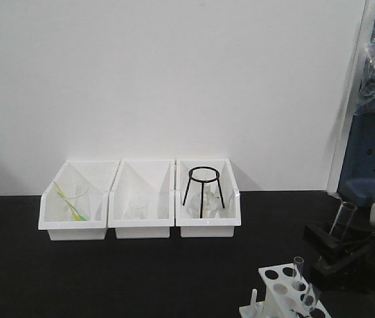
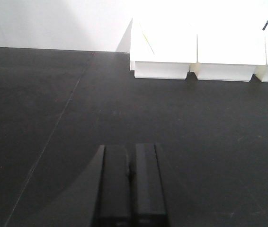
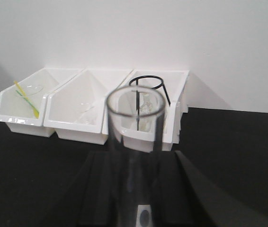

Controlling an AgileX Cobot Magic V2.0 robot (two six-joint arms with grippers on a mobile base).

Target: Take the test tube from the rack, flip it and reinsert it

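Front view: right gripper [image 1: 336, 242] at 4 o'clock, low over the black table [image 1: 108, 278], fingers clamped on the test tube [image 1: 342, 218]. The tube leans slightly, open rim up, its lower part lost in the dark jaws. Right wrist cam: same test tube [image 3: 135, 137] fills the centre, rim toward the lens, a finger of the right gripper [image 3: 135, 156] on either side. It blocks part of the view behind.

The rack [image 1: 281, 283] sits at 5 o'clock, cut by the frame edge, near the gripper but apart from it. Another tube [image 1: 299, 270] stands upright in a hole on the rack's 3 o'clock side, the side facing the gripper. Pegs [image 1: 254, 298] at its 8 o'clock side.

Left gripper [image 2: 129, 184]: fingers pressed flat together w/ nothing btwn, over bare table [image 2: 195, 132], well apart from the rack.

Back row along the wall [image 1: 174, 79], approx. 9 to 12 o'clock from the rack: left bin [image 1: 75, 230] w/ a yellow-green stick [image 1: 68, 202] and glassware, middle bin [image 1: 141, 228] w/ a small beaker [image 1: 136, 207], right bin [image 1: 209, 228] w/ a black tripod stand [image 1: 204, 192]. Bins touch side by side. Blue equipment [image 1: 373, 165] at 2 o'clock, behind the gripper.
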